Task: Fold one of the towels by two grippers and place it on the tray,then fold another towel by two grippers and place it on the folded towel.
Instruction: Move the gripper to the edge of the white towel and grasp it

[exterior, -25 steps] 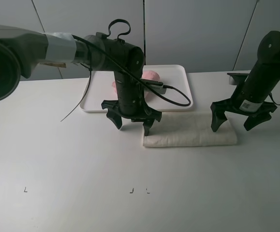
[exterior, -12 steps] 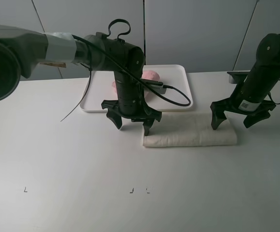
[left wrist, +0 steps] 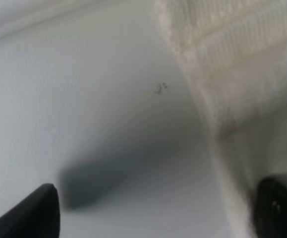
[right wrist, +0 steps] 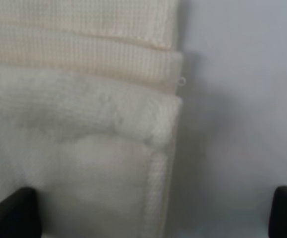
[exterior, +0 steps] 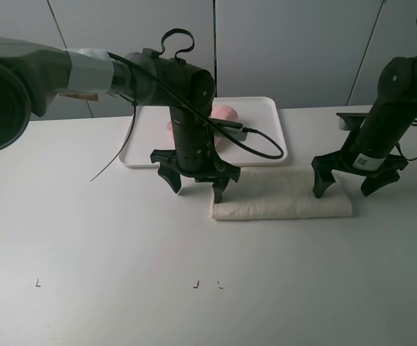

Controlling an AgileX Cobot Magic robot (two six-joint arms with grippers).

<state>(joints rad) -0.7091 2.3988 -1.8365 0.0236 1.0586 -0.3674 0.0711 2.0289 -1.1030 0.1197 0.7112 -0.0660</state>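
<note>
Change: right gripper (exterior: 345,189) edged inward over the towel's (exterior: 280,203) right end; left gripper (exterior: 197,191) unmoved.
Jaws: both spread wide, empty.
Towel: middle of the table (exterior: 86,238), toward its right edge, just beside the tray (exterior: 269,115).
Meaning: pinch for folding likely next.

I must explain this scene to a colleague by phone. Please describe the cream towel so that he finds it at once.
Find the white tray at the back of the table. Just in front of it lies the cream towel, folded into a long strip. Unlike the pink towel on the tray, it is pale, with the left hand and right hand open over its ends.
</note>
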